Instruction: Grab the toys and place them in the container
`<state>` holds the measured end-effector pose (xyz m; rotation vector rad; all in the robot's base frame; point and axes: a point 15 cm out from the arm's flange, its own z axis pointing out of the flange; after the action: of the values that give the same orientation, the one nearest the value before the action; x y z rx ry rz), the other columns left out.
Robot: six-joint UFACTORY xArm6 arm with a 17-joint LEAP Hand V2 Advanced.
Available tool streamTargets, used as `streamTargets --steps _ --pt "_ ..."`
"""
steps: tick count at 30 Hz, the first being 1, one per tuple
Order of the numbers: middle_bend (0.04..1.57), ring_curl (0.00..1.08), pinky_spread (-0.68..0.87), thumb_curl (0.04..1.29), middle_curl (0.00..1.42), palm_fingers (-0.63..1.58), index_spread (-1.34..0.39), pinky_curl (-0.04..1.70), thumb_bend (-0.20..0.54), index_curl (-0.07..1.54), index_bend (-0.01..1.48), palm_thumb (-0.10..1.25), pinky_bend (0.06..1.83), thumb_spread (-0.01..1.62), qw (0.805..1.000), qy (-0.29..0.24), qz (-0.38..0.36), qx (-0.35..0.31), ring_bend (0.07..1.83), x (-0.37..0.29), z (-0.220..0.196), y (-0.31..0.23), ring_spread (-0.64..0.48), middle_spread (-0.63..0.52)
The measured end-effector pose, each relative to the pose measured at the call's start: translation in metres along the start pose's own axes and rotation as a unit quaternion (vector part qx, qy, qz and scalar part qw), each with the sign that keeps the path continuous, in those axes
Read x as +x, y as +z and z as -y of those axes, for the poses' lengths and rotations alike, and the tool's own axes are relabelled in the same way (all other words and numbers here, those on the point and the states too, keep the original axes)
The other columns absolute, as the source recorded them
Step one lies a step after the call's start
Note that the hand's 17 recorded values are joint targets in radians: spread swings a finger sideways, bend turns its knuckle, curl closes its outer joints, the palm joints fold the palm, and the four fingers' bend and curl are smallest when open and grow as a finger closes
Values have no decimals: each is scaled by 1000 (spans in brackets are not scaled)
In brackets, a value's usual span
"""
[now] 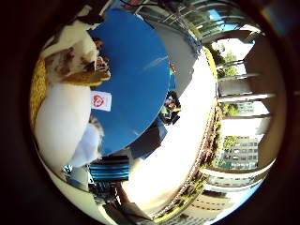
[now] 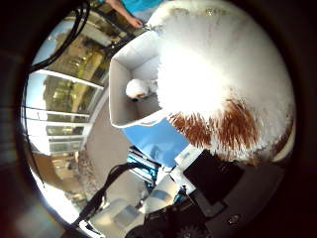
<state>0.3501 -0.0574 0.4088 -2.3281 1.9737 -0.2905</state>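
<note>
- Outdoors on a sunlit terrace, with buildings and railings behind, a round blue worktop [image 1: 136, 70] carries the task's things.
- Filling much of the thumb-side view, a white plush toy [image 2: 218, 74] with brown patches sits very close to the palm, so it looks lifted off the worktop and carried.
- Black and white parts of the robot hand [image 2: 208, 198] show beneath the toy, but whether the fingers curl round it I cannot tell.
- Just beside the toy stands a white container [image 2: 121, 84], an open box on the worktop, with a small white toy [image 2: 136, 89] already lying inside.
- My reading: the carry step is under way. Next the toy must come over the container's open mouth, clear its wall, and be let go.
</note>
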Motion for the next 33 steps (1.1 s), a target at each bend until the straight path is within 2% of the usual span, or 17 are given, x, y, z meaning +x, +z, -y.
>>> streamTargets --steps 5,11,20,24,26,28,29,30,31,32,33 --pt "1301 864 78 755 1153 601 -1062 987 -14 604 826 965 1576 1095 1000 -7 24 12 1616 -55 36 -25 -114 -270" --pt "1340 854 70 772 1149 574 -1076 1026 -16 751 803 966 1592 1088 998 -35 48 6 1649 -143 85 -27 -111 -260" --pt "1398 837 61 786 1138 528 -1097 1074 -19 988 752 917 1602 1094 997 -55 55 -23 1699 -223 171 16 -111 -248" --pt "1405 827 59 762 1122 490 -1098 1090 -38 1078 735 843 1578 1113 996 -61 53 -43 1706 -248 180 42 -108 -240" --pt "1382 782 76 731 1082 593 -1082 1065 -37 1102 758 824 1528 1136 995 -65 52 -54 1656 -256 180 57 -72 -224" --pt "1237 713 126 684 982 662 -1019 999 -47 1092 724 770 1478 1158 994 -69 50 -66 1527 -261 179 69 -5 -185" --pt "1237 713 126 684 982 662 -1019 999 -47 1092 724 770 1478 1158 994 -70 49 -72 1527 -263 177 74 -5 -185" --pt "1149 690 150 661 938 549 -965 981 -48 1075 639 740 1454 1168 993 -71 48 -78 1475 -264 177 81 19 -170" --pt "987 684 176 636 886 250 -889 981 -56 1045 489 701 1466 1174 993 -73 47 -84 1439 -265 177 88 50 -162" --pt "946 692 187 626 869 229 -860 986 -50 1039 461 695 1477 1177 992 -74 46 -86 1441 -267 177 92 63 -157" --pt "778 646 217 604 792 -48 -798 956 -50 995 389 671 1421 1181 992 -78 46 -91 1332 -268 177 97 109 -125"
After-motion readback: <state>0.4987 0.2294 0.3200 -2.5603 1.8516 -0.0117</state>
